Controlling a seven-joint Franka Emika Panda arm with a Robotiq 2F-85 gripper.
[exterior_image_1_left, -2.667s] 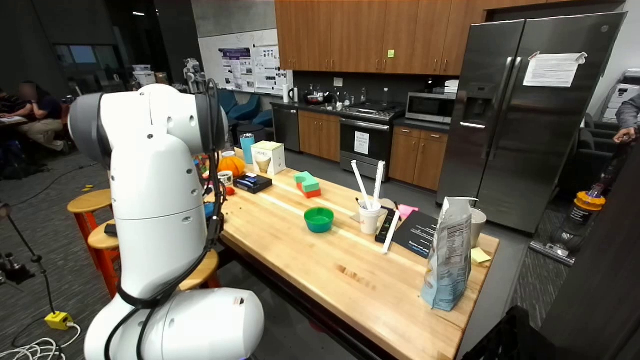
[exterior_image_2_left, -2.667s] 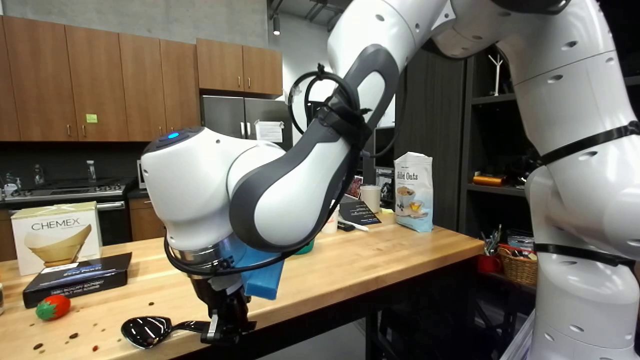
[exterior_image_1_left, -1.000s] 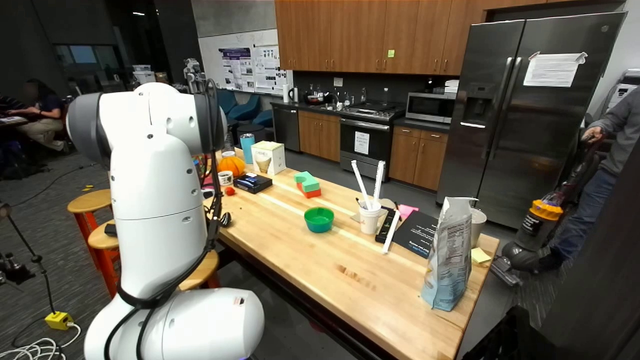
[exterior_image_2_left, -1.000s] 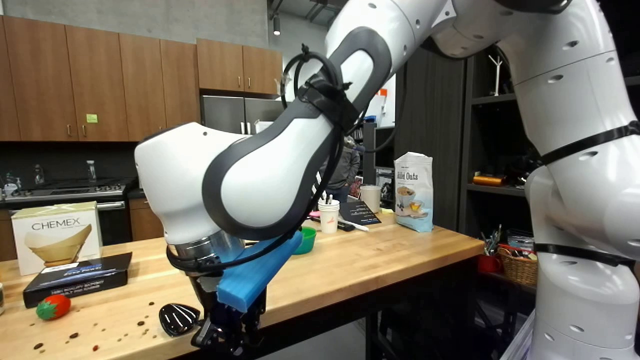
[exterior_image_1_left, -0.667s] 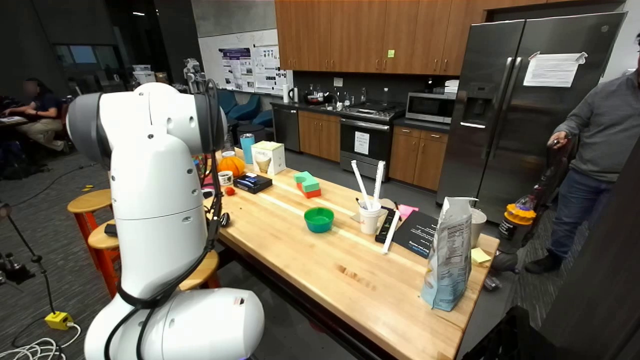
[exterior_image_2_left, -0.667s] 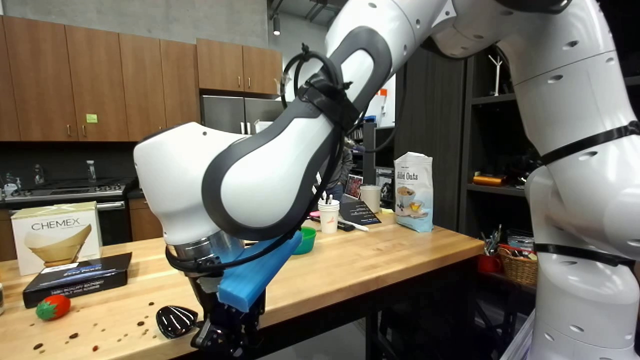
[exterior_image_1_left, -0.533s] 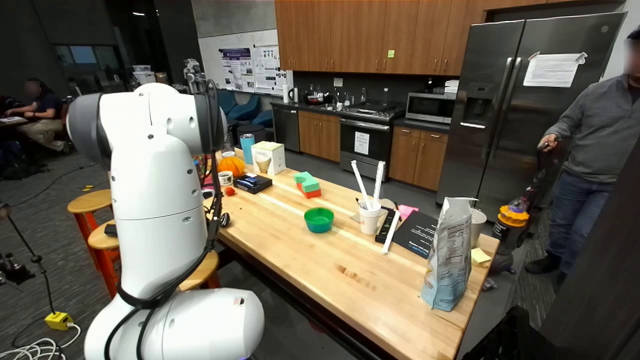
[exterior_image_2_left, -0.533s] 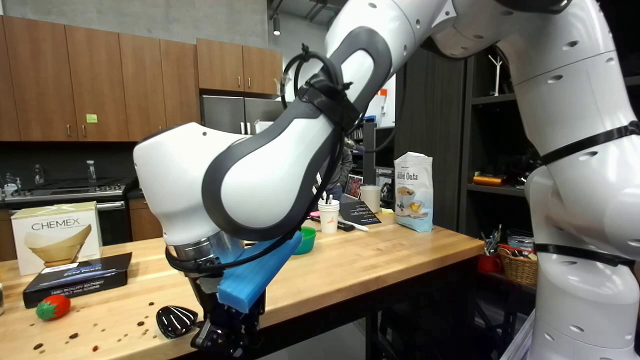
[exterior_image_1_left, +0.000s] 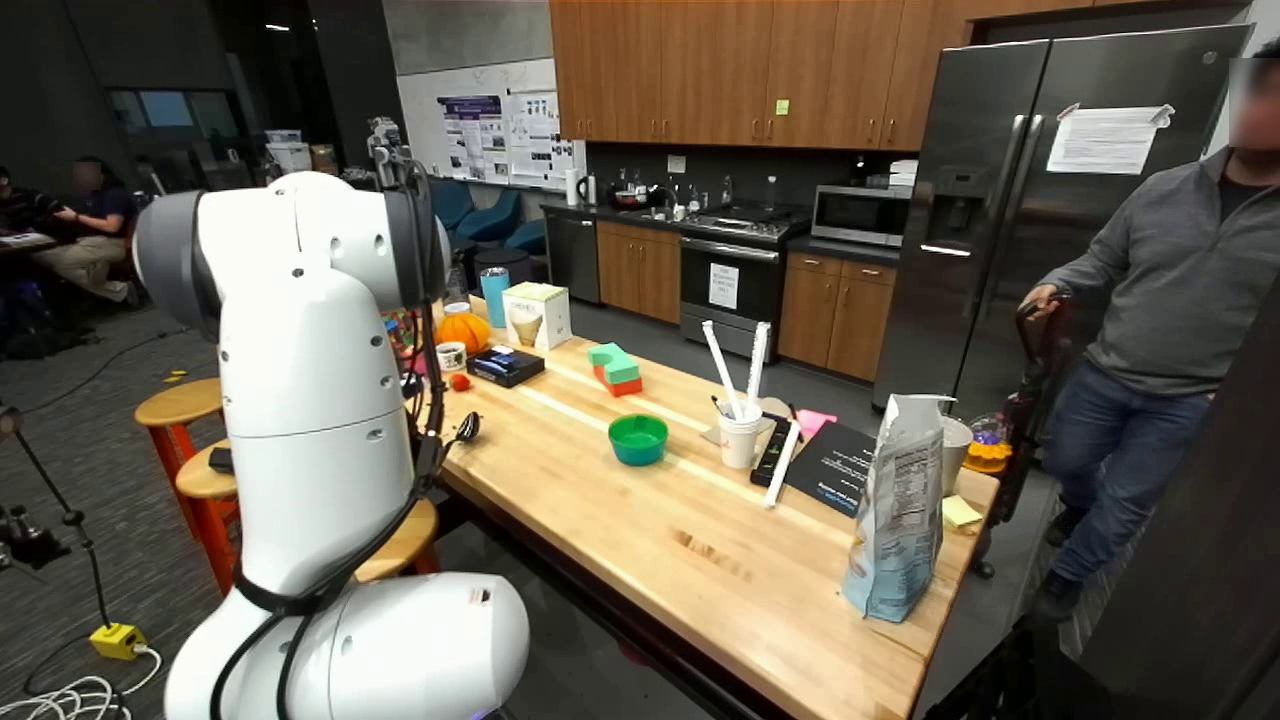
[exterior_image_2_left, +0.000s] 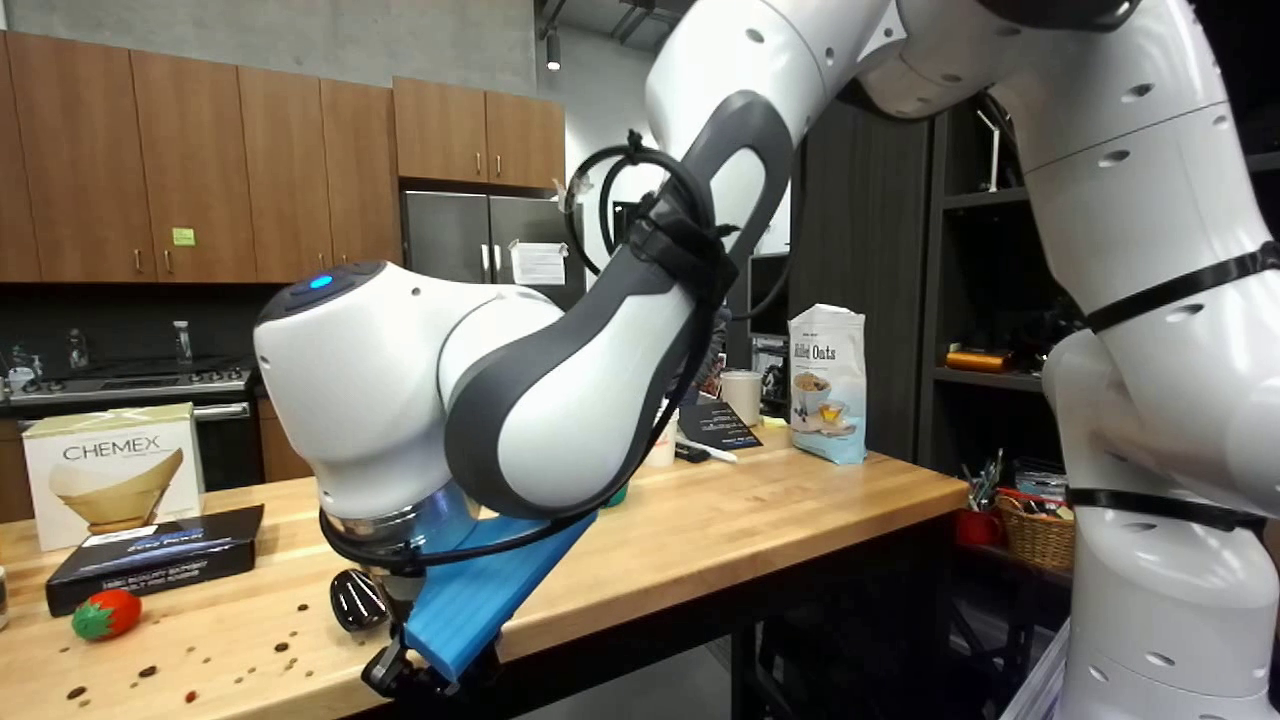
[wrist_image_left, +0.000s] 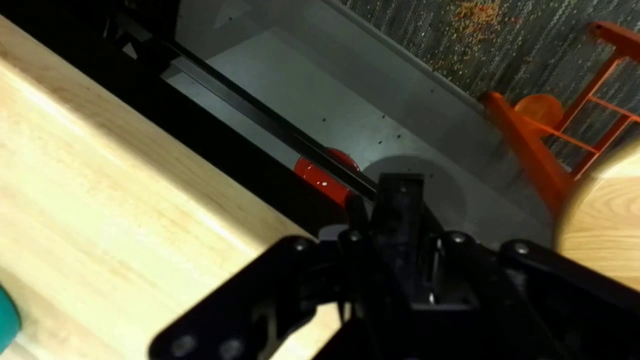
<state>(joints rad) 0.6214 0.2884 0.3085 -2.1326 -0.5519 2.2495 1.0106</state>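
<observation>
End effector (wrist_image_left: 402, 240) | closed down, gripping black spoon (exterior_image_2_left: 358, 601) | spoon's head over wooden table (exterior_image_2_left: 720, 530)

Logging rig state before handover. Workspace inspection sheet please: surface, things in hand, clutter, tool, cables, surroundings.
Surface: wooden table, dark specks scattered on it.
Things in hand: black spoon, near the specks; whether it touches the table can't be told.
Clutter: green bowl, oats bag, CHEMEX box, black box, strawberry-shaped item, all on the table.
Tool: seems shut on the spoon, at the table's edge.
Cables: black cable strapped along the arm, crossing in front of a blue block; white cables coiled on the floor.
Surroundings: person near the oats bag's end of the table, holding a vacuum cleaner; stools beside the arm.
</observation>
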